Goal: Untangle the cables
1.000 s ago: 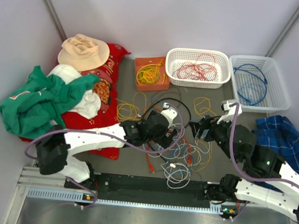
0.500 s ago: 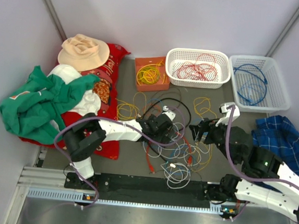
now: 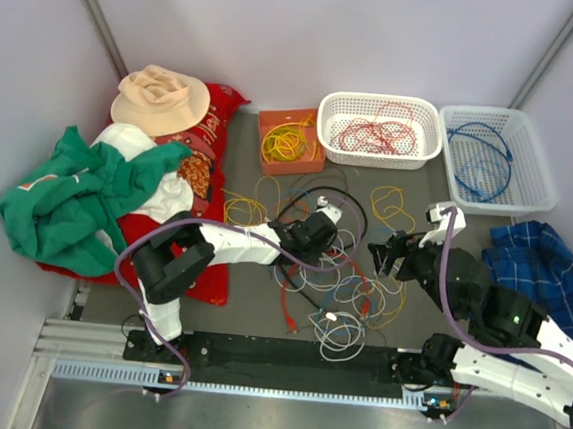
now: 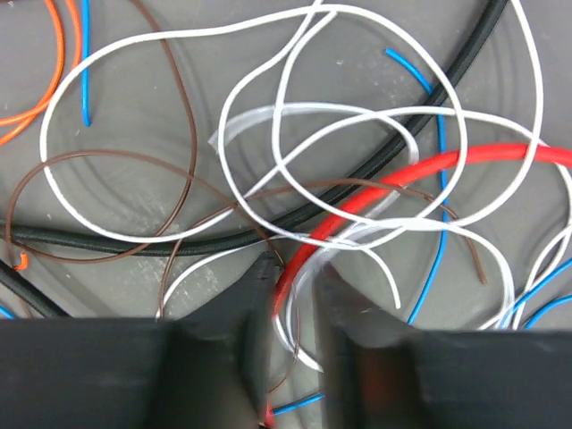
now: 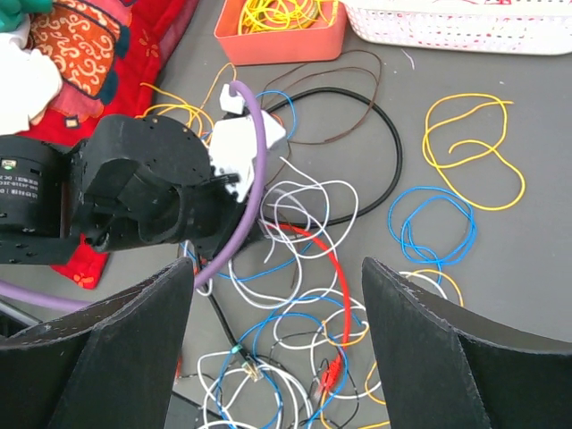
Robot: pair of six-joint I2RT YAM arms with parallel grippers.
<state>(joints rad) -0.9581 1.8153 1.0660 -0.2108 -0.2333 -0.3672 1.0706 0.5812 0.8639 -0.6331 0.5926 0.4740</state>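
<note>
The cables (image 3: 346, 285) lie in a messy heap in the middle of the tabletop, a bit toward the near edge. The left gripper (image 4: 291, 281) is down in the heap. A red cable (image 4: 429, 165) runs right between its two fingers. They are close together, but I cannot tell if they squeeze it. The right gripper (image 5: 277, 268) hangs over the heap's right side — jaws spread wide.
</note>
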